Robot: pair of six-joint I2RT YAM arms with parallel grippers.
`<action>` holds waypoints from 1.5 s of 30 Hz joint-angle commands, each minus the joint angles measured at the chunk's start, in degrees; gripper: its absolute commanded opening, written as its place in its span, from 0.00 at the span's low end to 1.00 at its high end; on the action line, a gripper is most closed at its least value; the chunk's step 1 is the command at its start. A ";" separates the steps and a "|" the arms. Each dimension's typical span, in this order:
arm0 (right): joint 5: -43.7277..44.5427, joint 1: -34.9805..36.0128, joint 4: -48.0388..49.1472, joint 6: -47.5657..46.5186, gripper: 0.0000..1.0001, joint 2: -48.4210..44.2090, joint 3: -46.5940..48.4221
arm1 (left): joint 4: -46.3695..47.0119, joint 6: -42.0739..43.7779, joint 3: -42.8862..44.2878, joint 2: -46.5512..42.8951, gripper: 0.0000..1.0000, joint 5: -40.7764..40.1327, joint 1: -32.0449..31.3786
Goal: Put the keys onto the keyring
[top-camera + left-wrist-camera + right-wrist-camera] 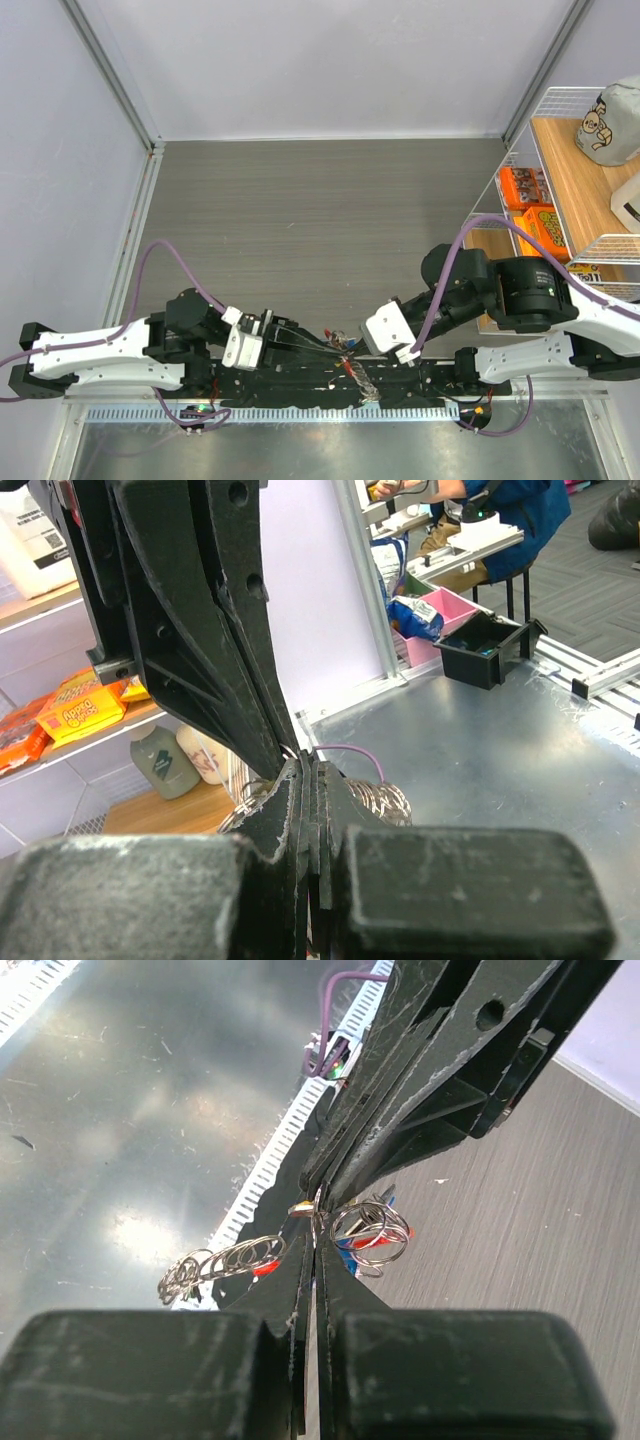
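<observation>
Clamping the keyring (370, 1232) aloft over the middle of the worktop's (300, 220) near edge with left fingers (275, 825) and right fingers (272, 1295), both pairs pressed together, meeting tip to tip. Dangling its chain (225, 1260), with red- and blue-tagged keys (350, 1252) bunching alongside.

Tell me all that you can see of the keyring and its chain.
The keyring is a thin silvery wire ring with red and blue tags against it. A short chain of shiny links runs off the other way. It hangs in the air, apparently pinched where the shut left claw and right claw meet.
</observation>
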 commanded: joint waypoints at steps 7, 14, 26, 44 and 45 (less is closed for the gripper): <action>6.04 0.03 10.93 3.48 0.06 -3.07 -0.55 | 1.97 -1.74 -0.66 -0.50 0.00 2.55 -0.14; 9.98 0.12 20.58 7.17 0.05 -7.82 -5.55 | 1.44 -1.30 -0.93 -0.15 0.00 0.10 -0.14; 15.97 0.20 41.67 20.96 0.06 -15.55 -19.44 | 2.23 0.89 -2.16 -1.03 0.07 -16.69 -0.14; 19.75 0.12 58.20 25.28 0.05 -23.73 -31.92 | 0.83 -3.76 1.61 -5.16 0.38 -23.11 -0.23; 19.84 0.12 58.57 25.02 0.06 -24.16 -32.27 | 0.57 -4.29 2.40 -5.07 0.39 -23.37 -0.23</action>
